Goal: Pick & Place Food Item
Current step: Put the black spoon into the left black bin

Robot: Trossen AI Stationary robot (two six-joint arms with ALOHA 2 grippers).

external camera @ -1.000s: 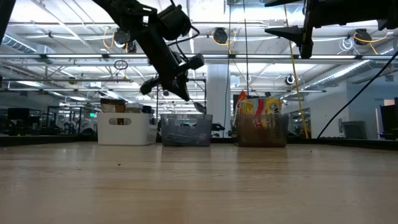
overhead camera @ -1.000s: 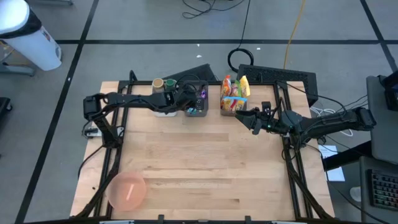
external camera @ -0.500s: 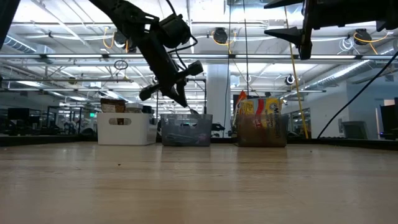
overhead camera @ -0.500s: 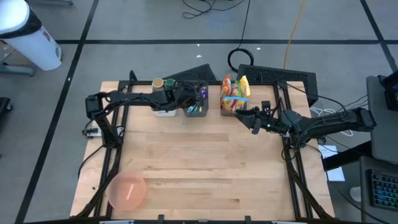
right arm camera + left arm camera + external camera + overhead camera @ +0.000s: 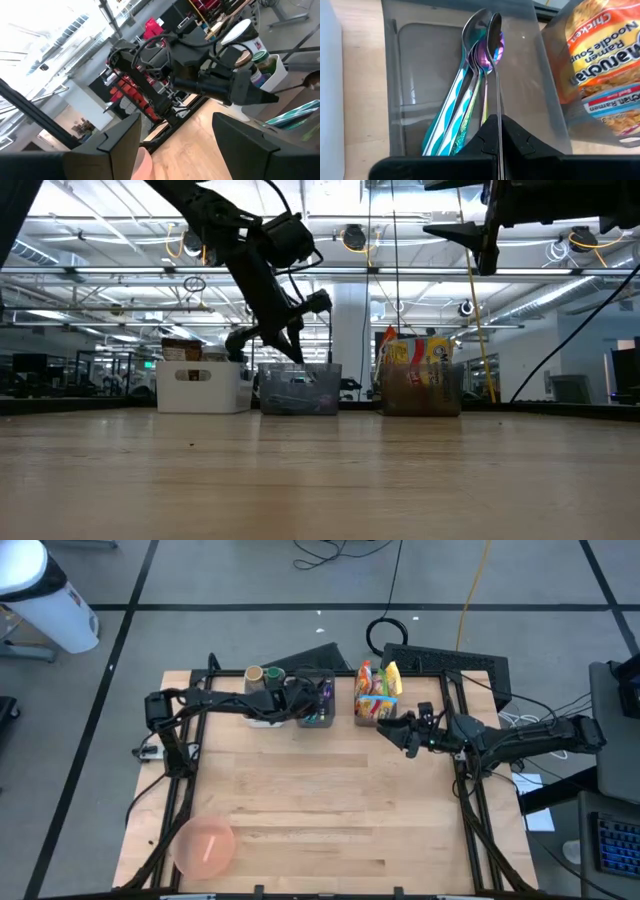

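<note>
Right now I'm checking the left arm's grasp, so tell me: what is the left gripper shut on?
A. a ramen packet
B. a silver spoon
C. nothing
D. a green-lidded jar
B: in the left wrist view the left gripper is shut on the thin handle of a silver spoon, whose bowl sits over the clear bin of other spoons; the ramen packet lies beside it, untouched.

Robot lab/workshop: taped concrete floor round wood table, ceiling trusses, cables behind table.
</note>
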